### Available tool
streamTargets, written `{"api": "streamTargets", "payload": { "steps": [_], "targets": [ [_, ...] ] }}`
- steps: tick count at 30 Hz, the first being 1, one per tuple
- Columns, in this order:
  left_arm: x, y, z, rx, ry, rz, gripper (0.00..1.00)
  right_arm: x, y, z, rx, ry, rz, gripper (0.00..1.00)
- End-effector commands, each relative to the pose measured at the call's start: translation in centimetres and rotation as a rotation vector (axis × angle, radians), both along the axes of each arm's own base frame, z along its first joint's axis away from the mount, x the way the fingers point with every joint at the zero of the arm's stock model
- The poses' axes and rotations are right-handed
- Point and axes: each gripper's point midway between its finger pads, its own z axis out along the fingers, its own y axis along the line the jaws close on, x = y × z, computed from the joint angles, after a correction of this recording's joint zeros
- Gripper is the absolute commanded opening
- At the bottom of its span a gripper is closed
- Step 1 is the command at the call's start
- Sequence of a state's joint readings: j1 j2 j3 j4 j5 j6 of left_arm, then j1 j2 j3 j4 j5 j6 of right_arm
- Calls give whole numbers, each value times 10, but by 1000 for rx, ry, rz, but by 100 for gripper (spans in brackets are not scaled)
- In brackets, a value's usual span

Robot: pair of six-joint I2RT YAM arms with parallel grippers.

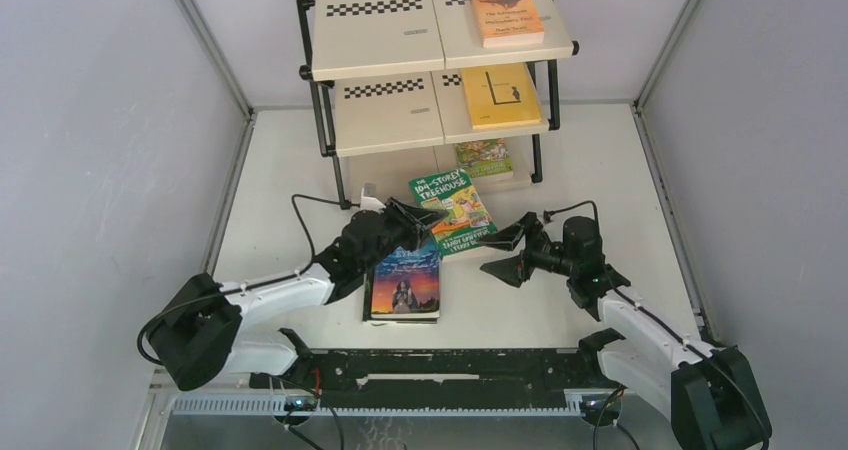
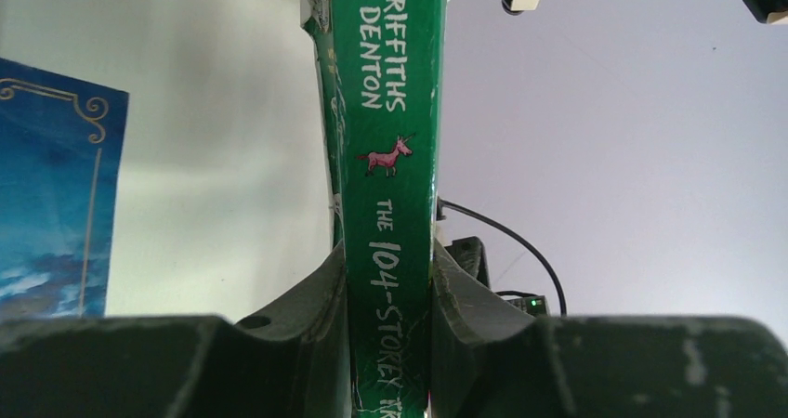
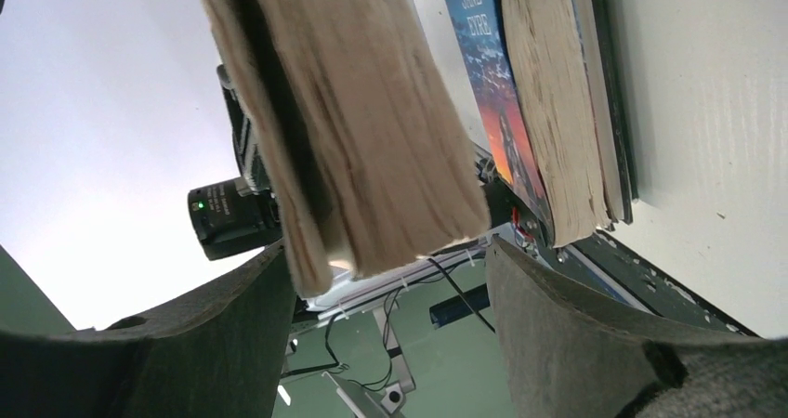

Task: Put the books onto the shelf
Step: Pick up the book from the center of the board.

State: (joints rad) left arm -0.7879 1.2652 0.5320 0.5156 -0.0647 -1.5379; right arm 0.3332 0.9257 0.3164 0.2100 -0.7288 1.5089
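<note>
Clamping the spine of the green Treehouse paperback (image 1: 452, 213), the left gripper (image 1: 420, 218) pinches it across its thickness near the middle and holds it clear of the table (image 1: 600, 170), in front of the shelf (image 1: 380, 30). It looks thick, light and bendy. Held at the spine it should stay closed, though the free page edge may sag or fan, and the glossy cover could slip. The right gripper (image 1: 508, 253) stands spread wide around that page edge, seemingly not touching it. Just below lies the blue Jane Eyre (image 1: 405, 282), on top of a darker book (image 3: 604, 93). On the shelf's right half, an orange book (image 1: 506, 12) lies flat on the top tier, a yellow one (image 1: 499, 96) on the middle and another green one (image 1: 484, 157) on the bottom
</note>
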Motion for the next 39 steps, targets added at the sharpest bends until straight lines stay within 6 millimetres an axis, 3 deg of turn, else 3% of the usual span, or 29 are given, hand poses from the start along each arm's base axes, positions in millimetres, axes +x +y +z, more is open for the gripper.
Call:
{"api": "streamTargets", "payload": {
  "steps": [1,18,26,32,36,39],
  "targets": [
    [7,-15,84,-192,-160,-24,0,0,0,8,31,-34,7,79],
    [-5,-25,67,-207,-128,-98,0,21,5,19,96,-58,-30,76],
    [-10,-30,54,-205,-108,-141,0,26,1,21,100,-82,-58,54],
    [-11,-29,38,-188,-90,-155,1,26,-2,16,81,-92,-63,21],
    [-10,-27,32,-173,-89,-166,13,27,-4,11,58,-113,-60,2],
    [-9,-27,27,-159,-86,-175,25,30,-5,9,42,-141,-57,0]
  ]
}}
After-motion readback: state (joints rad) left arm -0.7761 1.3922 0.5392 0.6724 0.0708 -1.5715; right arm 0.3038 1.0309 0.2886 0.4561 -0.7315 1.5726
